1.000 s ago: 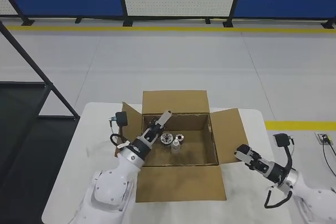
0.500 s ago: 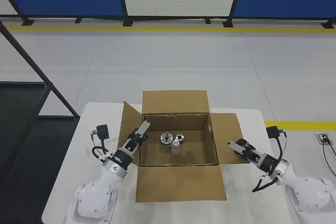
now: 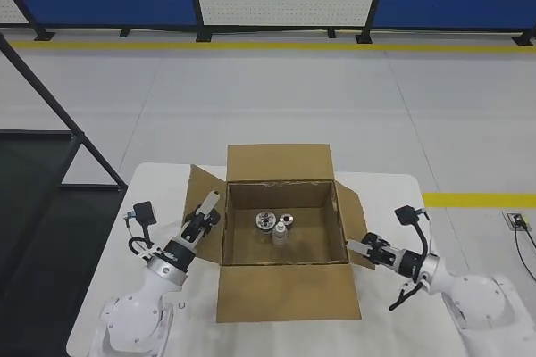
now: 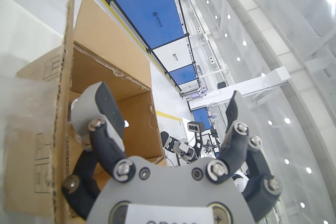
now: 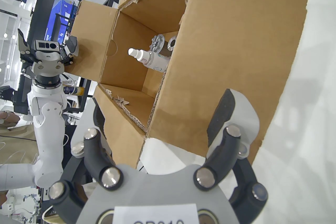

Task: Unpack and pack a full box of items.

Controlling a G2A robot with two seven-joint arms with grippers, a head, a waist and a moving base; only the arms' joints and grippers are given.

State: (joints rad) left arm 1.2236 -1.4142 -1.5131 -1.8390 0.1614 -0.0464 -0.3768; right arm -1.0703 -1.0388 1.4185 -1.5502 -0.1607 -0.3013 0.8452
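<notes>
An open cardboard box (image 3: 286, 290) stands mid-table with its flaps spread. On its floor lie a white spray bottle (image 3: 280, 235), a toothed metal part (image 3: 266, 220) and a small metal cylinder (image 3: 286, 219); the bottle (image 5: 149, 58) also shows in the right wrist view. My left gripper (image 3: 210, 207) is open just outside the raised left flap (image 4: 63, 93), with nothing between its fingers (image 4: 105, 104). My right gripper (image 3: 357, 245) is open above the tilted right flap (image 5: 231, 38), its fingers (image 5: 225, 109) against the cardboard near the box corner.
The white table (image 3: 384, 303) has bare strips on both sides of the box. A black frame (image 3: 71, 143) stands off the table's left. A yellow floor line (image 3: 482, 200) runs to the right.
My left gripper has drawn back out of the box to outside the left flap. My right gripper has moved in toward the box. The right flap now stands steeper.
</notes>
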